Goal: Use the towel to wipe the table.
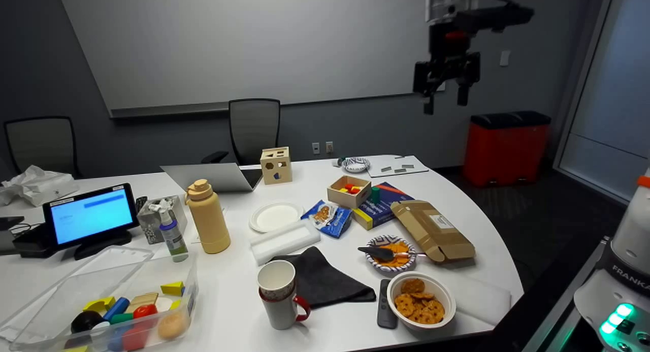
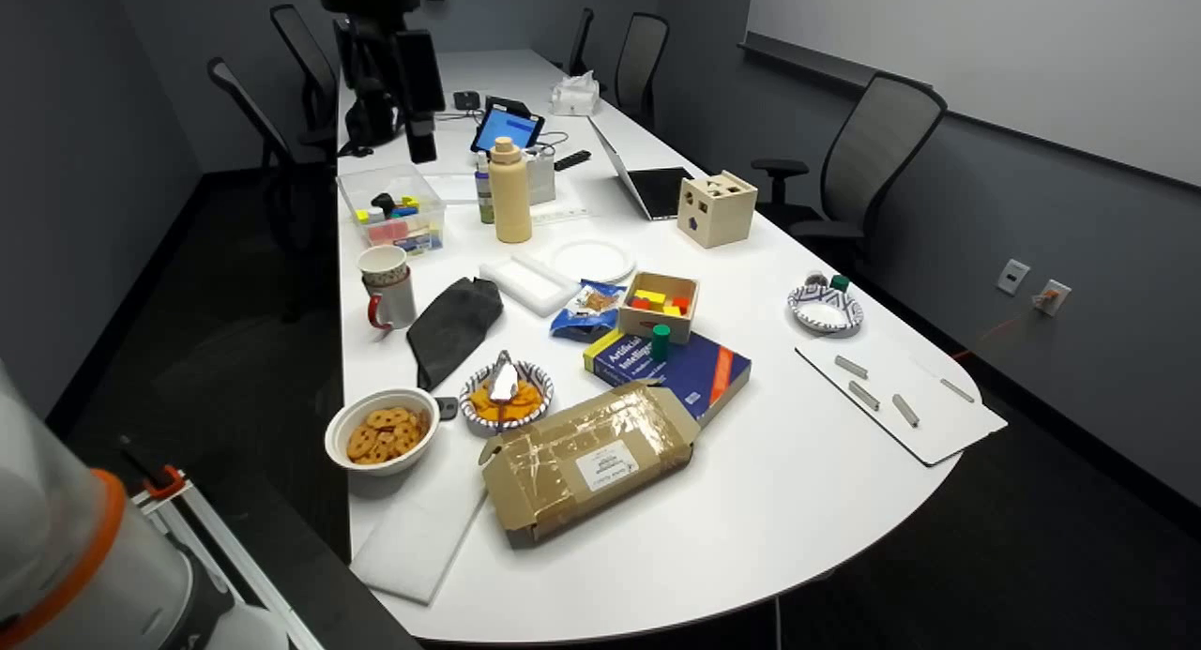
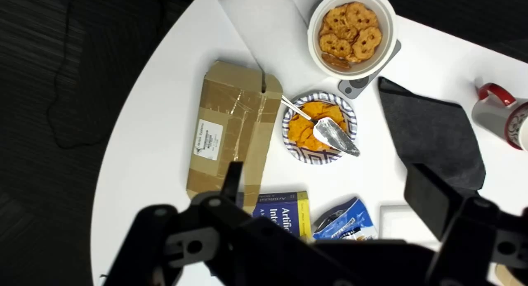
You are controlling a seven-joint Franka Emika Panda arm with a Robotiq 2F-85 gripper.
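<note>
The towel (image 1: 330, 281) is a dark grey, creased cloth lying flat on the white table (image 1: 231, 296), beside the stacked mug and cup. It also shows in an exterior view (image 2: 455, 331) and at the right of the wrist view (image 3: 433, 133). The table also shows in an exterior view (image 2: 779, 547) and in the wrist view (image 3: 144, 133). My gripper (image 1: 446, 102) is high above the table, apart from the towel. In the wrist view, its fingers (image 3: 328, 174) are wide apart with nothing between them. One finger overlaps the towel's lower edge in that view.
Around the towel stand the mug with a cup (image 1: 282, 301), a remote (image 1: 387, 304), a bowl of pretzels (image 1: 421, 301), a chip bowl with a server (image 1: 391, 253) and a white foam piece (image 1: 285, 240). A cardboard box (image 2: 591, 462) and a tall bottle (image 2: 509, 195) stand further off.
</note>
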